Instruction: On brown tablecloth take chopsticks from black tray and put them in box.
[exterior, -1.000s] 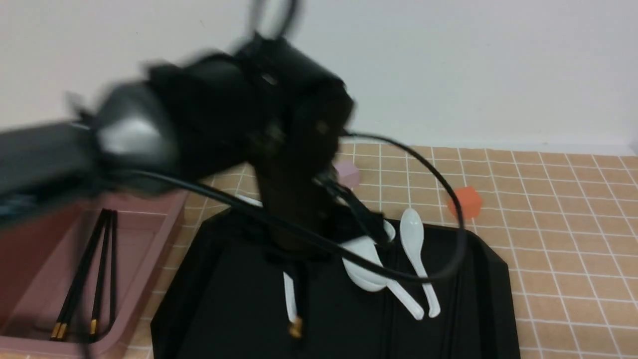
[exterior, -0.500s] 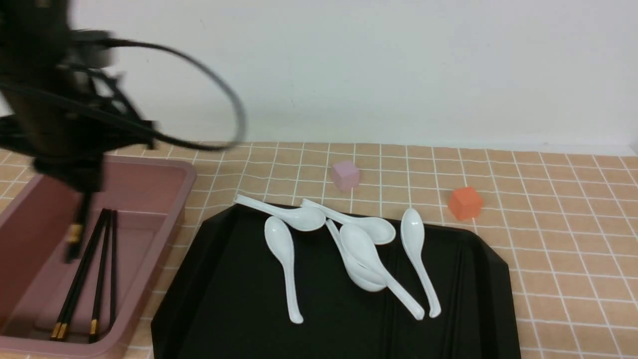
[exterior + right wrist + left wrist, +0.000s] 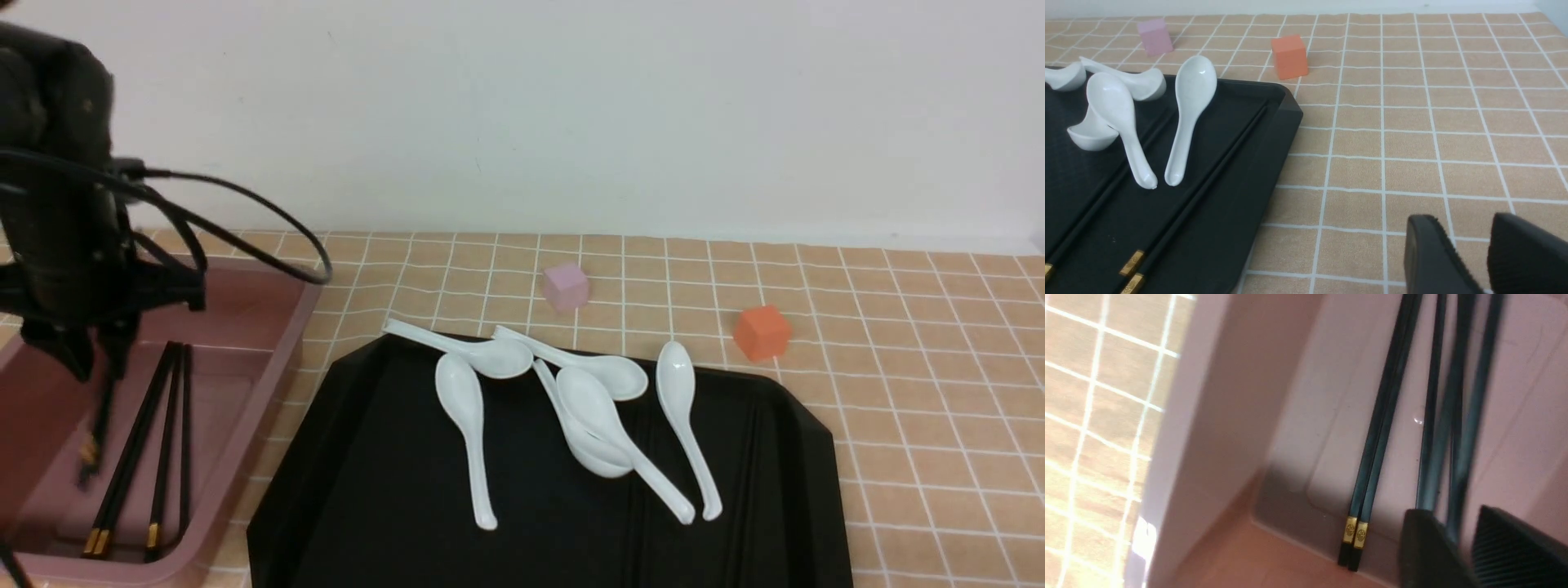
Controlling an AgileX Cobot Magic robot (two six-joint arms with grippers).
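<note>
Four chopsticks (image 3: 163, 445) lie in the box (image 3: 273, 384), two blurred chopsticks hang between the parted jaws of the left gripper (image 3: 96, 371), and the right gripper (image 3: 1470, 228) stands parted too.

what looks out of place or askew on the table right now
Two spoons at the far edge of the tray poke their handles out over its rim. Another stacked pair lies one bowl in the other. In the box, two chopsticks hang tilted and blurred under the left gripper, not flat like the other chopsticks.
</note>
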